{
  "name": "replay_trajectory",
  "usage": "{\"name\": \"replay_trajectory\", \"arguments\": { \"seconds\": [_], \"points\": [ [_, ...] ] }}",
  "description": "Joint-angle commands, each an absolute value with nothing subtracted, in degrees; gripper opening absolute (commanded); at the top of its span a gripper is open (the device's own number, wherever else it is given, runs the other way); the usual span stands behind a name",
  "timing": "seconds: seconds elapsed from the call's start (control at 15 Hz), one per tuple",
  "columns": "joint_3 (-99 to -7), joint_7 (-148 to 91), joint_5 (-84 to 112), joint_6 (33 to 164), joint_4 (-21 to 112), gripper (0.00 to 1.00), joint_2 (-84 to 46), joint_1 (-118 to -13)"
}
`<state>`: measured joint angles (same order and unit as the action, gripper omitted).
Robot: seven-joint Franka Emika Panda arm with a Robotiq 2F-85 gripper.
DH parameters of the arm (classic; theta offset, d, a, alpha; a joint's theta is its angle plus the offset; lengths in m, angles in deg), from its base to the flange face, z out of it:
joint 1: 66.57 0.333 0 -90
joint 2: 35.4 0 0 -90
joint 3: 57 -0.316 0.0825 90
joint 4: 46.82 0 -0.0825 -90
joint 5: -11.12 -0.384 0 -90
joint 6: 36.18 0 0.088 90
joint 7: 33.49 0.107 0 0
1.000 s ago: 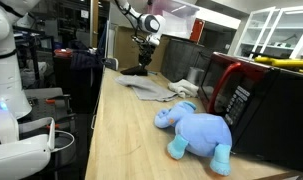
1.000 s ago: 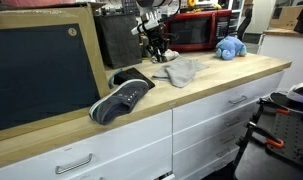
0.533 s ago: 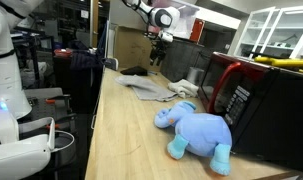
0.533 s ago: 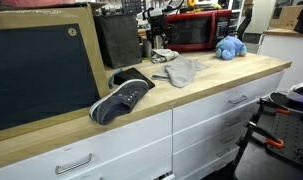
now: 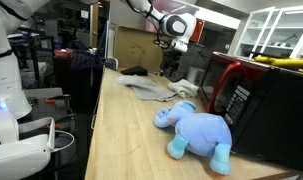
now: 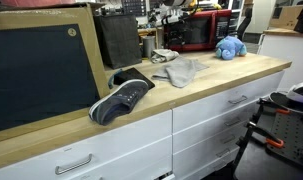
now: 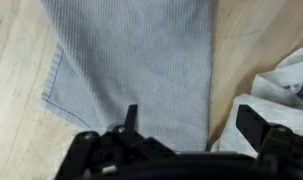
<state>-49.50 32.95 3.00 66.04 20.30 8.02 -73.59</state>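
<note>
My gripper [image 7: 191, 125] hangs open above the wooden counter with nothing between its fingers [image 7: 253, 124]. Directly below it in the wrist view lies a flat grey ribbed cloth [image 7: 141, 60], and a crumpled white cloth [image 7: 283, 78] lies beside it on the right. In both exterior views the gripper [image 5: 170, 58] [image 6: 172, 16] is raised well above the grey cloth [image 5: 146, 88] [image 6: 181, 70]. The white cloth [image 6: 163, 56] lies just behind the grey one.
A blue plush elephant [image 5: 196, 130] [image 6: 229, 47] lies on the counter next to a red microwave [image 5: 246, 95] [image 6: 196, 32]. A dark sneaker [image 6: 121, 97] sits near the counter's front edge, beside a large framed black board [image 6: 41, 70].
The gripper was near the black item past the grey cloth with its jaws nearly shut. It has opened wide, kept about the same height and swung toward the microwave; the white cloth stays on the counter.
</note>
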Motion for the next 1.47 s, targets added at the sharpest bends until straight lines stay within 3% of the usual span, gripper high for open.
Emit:
{"name": "replay_trajectory", "arguments": {
  "seconds": [0.0, 0.53, 1.4],
  "points": [
    [-48.07, 31.99, 3.63, 64.41, 21.50, 1.00, 8.29, -74.96],
    [-45.85, 29.60, 4.24, 65.54, 25.68, 1.00, 6.98, -77.69],
    [-46.66, -12.79, 4.96, 92.21, 57.71, 1.00, -14.88, -78.71]
  ]
}}
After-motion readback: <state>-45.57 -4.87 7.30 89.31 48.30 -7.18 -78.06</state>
